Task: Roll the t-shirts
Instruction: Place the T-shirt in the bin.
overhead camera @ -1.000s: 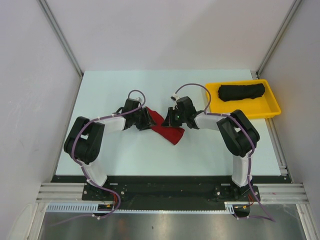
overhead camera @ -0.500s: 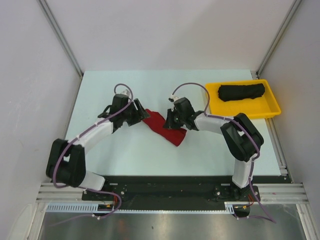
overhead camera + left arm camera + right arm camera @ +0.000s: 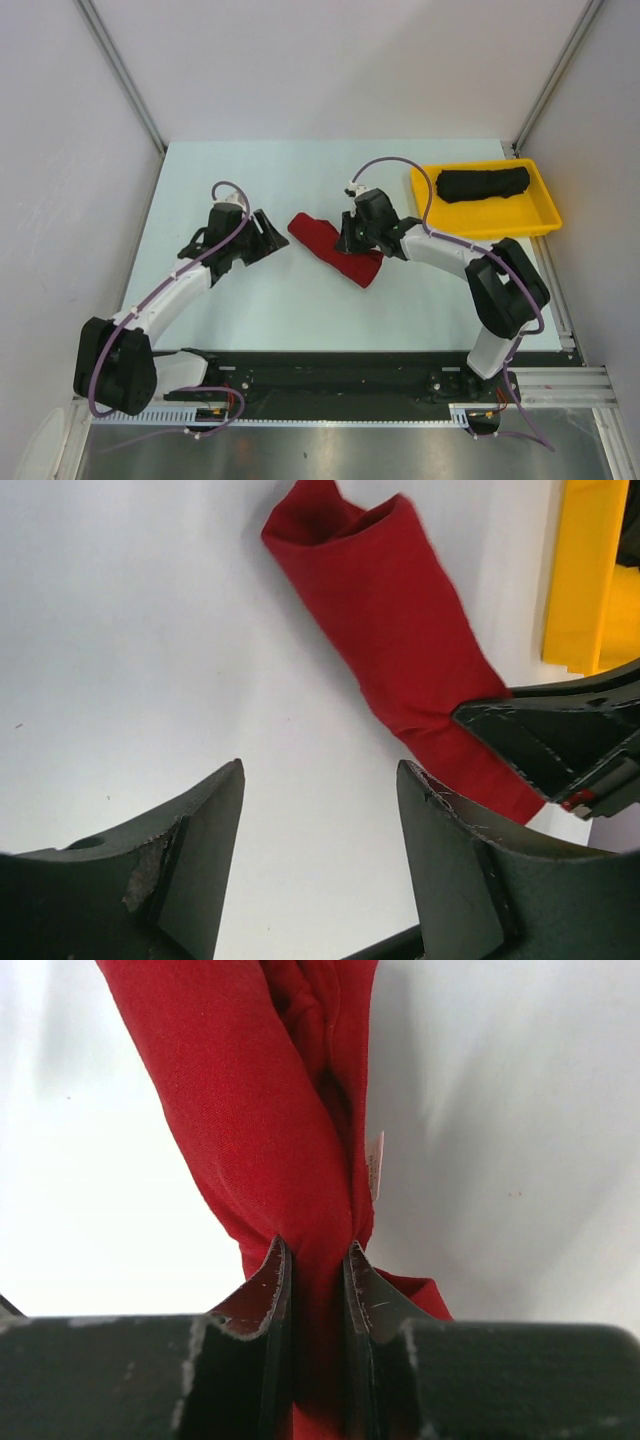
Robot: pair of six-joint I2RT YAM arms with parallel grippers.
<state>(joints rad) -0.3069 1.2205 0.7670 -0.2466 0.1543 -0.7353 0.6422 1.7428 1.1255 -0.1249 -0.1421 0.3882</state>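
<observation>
Near the middle of the white table [image 3: 250,300], the right gripper [image 3: 310,1260] is clamped on the deep red cloth t-shirt [image 3: 318,240], a loose slanted roll with an open mouth at its left end. The left gripper [image 3: 320,780] stands open beside it, touching nothing. Lifted by one side only, the roll may sag and unroll, I think. By the far right corner, the black rolled t-shirt [image 3: 485,184] lies in the yellow plastic tray [image 3: 495,226].

The red t-shirt [image 3: 332,250] near the middle of the table [image 3: 300,300] is plain deep red, with no pattern. The black t-shirt [image 3: 483,184] is plain black and lies in a bright yellow tray [image 3: 530,222] at the far right corner. The table is pale, almost white. The left gripper [image 3: 320,780] and the right gripper [image 3: 312,1255] are black.
</observation>
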